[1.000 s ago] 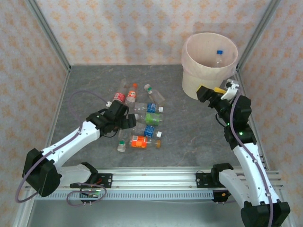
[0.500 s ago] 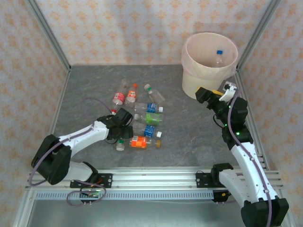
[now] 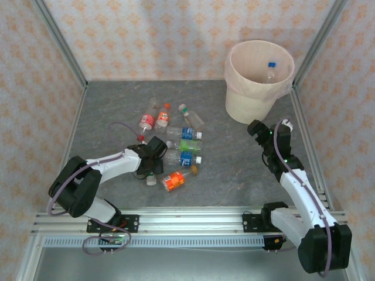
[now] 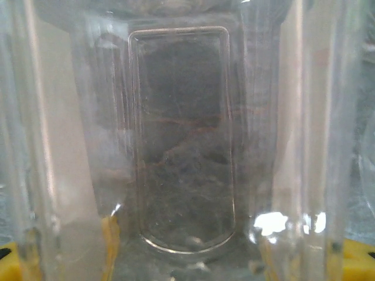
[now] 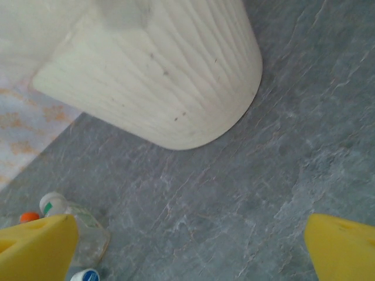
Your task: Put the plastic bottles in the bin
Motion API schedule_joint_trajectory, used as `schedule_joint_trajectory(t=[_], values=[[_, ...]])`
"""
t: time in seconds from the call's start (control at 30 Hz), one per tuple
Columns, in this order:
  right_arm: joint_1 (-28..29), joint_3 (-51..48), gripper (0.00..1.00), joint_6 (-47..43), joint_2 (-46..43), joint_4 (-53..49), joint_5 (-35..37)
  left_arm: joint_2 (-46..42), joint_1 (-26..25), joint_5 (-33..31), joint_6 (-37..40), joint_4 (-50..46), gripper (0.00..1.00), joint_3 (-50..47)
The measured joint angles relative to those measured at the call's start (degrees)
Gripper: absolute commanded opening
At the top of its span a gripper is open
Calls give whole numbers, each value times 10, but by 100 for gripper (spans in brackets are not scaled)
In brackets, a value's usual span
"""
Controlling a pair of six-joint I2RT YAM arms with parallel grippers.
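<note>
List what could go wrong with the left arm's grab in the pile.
1. The clear bottle between the left gripper fingers looks smooth and thin; it may crumple or squirt out.
2. The blue-labelled bottle and orange-labelled bottle lie close; lifting could drag or roll them.
3. The bin stands far right, a long carry.

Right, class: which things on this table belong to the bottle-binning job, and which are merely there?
Belong to the job: bin; blue-capped bottle inside it; orange-labelled bottle; green-labelled bottle; blue-labelled bottle; red-labelled bottle; clear bottle at the left wrist camera.
Merely there: aluminium rail; patterned wall panels; corner frame post.
</note>
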Motion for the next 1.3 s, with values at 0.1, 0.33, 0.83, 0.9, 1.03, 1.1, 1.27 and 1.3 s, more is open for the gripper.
schedule_joint_trajectory(t=[0.1,0.33,0.83,0.9,1.03,1.1,1.27,1.3], values=[[0,0,99,-1,8,25,-42,-19,0,-17,0,-1,55,0],[0,13,99,10,43,93,-180,-162,0,-63,7,-10,45,16],[110,153,99,131,151,225,-407,-234,-41,59,200,175,42,82],[130,179,99,120,155,216,-419,-200,-49,85,233,179,42,120],[165,221,99,79,163,185,-435,-145,-56,135,292,183,43,192],[174,225,99,64,166,171,-439,-126,-56,156,312,183,43,217],[184,226,99,38,175,139,-443,-87,-57,203,346,180,44,261],[187,226,99,33,177,136,-444,-82,-59,205,348,179,44,265]])
